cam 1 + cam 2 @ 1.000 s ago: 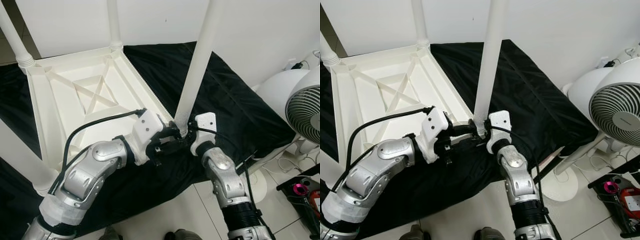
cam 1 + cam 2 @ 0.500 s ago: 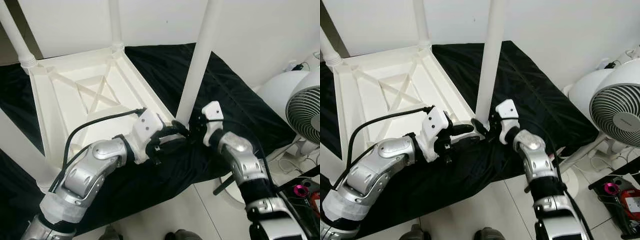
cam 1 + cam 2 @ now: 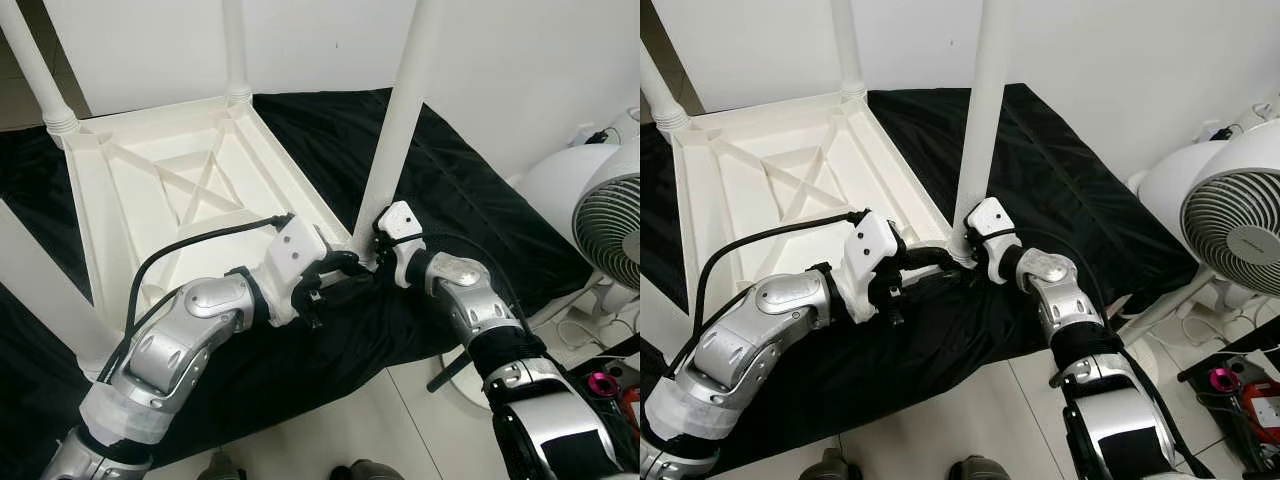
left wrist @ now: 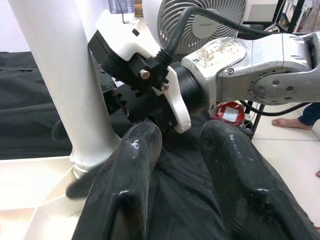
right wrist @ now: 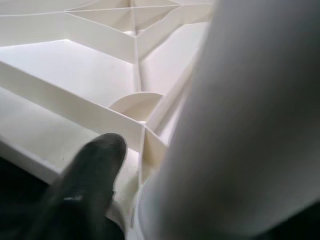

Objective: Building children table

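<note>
Head views: white table [image 3: 190, 190] lies upside down on a black cloth [image 3: 470, 200] spread over a raised surface [image 3: 970, 420], white wall behind. A fan [image 3: 1240, 215] stands to the right. Left gripper [image 3: 345, 280] and right gripper [image 3: 378, 238] meet at the base of the near leg [image 3: 395, 130].

Left wrist view: left gripper fingers [image 4: 130, 165] parted, holding nothing, just beside the leg.

Right wrist view: one finger [image 5: 90, 175] beside the leg; grip cannot be told.

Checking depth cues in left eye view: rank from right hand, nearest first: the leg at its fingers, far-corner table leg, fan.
1. Leg at right hand: white leg, right against it.
2. Fan: off to the robot's right.
3. Far-corner leg: across the upturned table.
</note>
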`<state>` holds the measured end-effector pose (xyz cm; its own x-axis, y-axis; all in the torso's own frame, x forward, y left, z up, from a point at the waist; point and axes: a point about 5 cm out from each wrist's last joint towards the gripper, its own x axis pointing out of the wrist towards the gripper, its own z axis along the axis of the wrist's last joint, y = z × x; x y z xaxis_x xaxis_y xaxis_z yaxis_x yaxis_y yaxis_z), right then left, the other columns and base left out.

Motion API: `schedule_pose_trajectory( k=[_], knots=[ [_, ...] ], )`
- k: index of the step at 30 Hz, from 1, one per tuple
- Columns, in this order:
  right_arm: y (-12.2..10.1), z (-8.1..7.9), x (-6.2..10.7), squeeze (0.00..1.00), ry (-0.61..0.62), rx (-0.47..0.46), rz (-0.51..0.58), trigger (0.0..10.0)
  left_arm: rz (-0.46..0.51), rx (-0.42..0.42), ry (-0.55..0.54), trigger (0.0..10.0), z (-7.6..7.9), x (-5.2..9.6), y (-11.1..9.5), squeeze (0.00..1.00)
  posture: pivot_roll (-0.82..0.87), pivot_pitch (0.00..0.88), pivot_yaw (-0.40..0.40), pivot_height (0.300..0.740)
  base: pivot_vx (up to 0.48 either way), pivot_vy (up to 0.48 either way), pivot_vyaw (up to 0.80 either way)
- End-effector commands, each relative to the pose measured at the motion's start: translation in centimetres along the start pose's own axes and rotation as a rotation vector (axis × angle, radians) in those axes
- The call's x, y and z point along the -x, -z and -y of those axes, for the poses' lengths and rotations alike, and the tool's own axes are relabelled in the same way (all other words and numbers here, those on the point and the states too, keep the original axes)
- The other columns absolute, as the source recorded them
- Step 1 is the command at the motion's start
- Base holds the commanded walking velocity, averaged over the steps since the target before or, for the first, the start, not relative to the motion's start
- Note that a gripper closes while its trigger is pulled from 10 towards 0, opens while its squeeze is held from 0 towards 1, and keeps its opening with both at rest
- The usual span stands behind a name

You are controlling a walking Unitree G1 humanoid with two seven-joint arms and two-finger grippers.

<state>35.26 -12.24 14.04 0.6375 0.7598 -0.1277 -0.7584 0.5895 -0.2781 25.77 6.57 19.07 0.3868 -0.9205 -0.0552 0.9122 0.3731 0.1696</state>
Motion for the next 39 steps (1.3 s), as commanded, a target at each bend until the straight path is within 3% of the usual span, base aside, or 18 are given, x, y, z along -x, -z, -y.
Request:
schedule_pose_trajectory(
  k=[1, 7, 8, 9, 10, 17, 24, 28, 31, 35, 39],
  knots=[
    [0.3, -0.1, 0.1, 0.0, -0.039, 0.014, -0.018, 0.0, -0.002, -0.014, 0.029, 10.0, 0.3, 0.0, 0.0, 0.0, -0.06, 0.0, -0.053, 0.74, 0.0, 0.0, 0.0],
    [1.2, -0.4, 0.7, 0.0, -0.037, -0.005, -0.022, 0.0, -0.001, -0.009, 0.026, 10.0, 0.6, -0.1, 0.2, 0.0, -0.07, 0.0, -0.059, 0.74, 0.0, 0.0, 0.0],
    [1.5, -0.4, 0.9, 0.0, -0.012, -0.011, -0.027, 3.6, 0.0, -0.007, 0.026, 10.0, 0.6, -0.1, 0.2, 0.0, -0.07, 0.0, -0.059, 0.74, 0.0, 0.0, 0.0],
    [1.5, -0.4, 0.9, 0.0, -0.012, -0.011, -0.027, 3.6, 0.0, -0.007, 0.026, 10.0, 0.6, -0.1, 0.2, 0.0, -0.07, 0.0, -0.059, 0.74, 0.0, 0.0, 0.0],
    [1.6, -0.4, 1.0, 0.0, 0.0, -0.029, -0.028, 10.0, 0.001, -0.007, 0.028, 10.0, 0.6, -0.2, 0.2, 0.0, -0.07, 0.0, -0.058, 0.74, 0.0, 0.0, 0.0],
    [2.1, -0.1, 1.2, 0.0, 0.077, -0.077, -0.051, 10.0, 0.001, -0.006, 0.034, 10.0, 0.6, -0.3, 0.2, 0.0, -0.09, 0.0, -0.053, 0.74, 0.0, 0.0, 0.0],
    [1.6, -0.6, 0.6, 0.0, 0.283, -0.189, -0.024, 10.0, 0.001, -0.005, 0.046, 10.0, 0.8, -0.3, 0.3, 0.0, -0.09, 0.0, -0.051, 0.74, 0.0, 0.0, 0.0],
    [1.5, -0.7, 0.5, 0.0, 0.309, -0.207, -0.024, 10.0, 0.001, -0.005, 0.047, 10.0, 0.8, -0.3, 0.3, 0.0, -0.09, 0.001, -0.052, 0.74, 0.0, 0.0, 0.0],
    [0.8, -2.2, -0.6, 0.0, 0.469, -0.3, 0.006, 10.0, -0.006, 0.0, 0.04, 10.0, 0.7, -0.2, 0.4, 0.0, -0.09, 0.002, -0.052, 0.74, 0.0, 0.0, 0.0],
    [0.8, -2.2, -0.6, 0.0, 0.469, -0.3, 0.006, 10.0, -0.006, 0.0, 0.04, 10.0, 0.7, -0.2, 0.4, 0.0, -0.09, 0.002, -0.052, 0.74, 0.0, 0.0, 0.0],
    [0.7, -3.6, -1.5, 0.0, 0.616, -0.361, 0.001, 10.0, -0.01, -0.001, 0.03, 10.0, 0.6, 0.1, 0.5, 0.0, -0.08, 0.0, -0.061, 0.74, 0.0, 0.0, 0.0]
  ],
)
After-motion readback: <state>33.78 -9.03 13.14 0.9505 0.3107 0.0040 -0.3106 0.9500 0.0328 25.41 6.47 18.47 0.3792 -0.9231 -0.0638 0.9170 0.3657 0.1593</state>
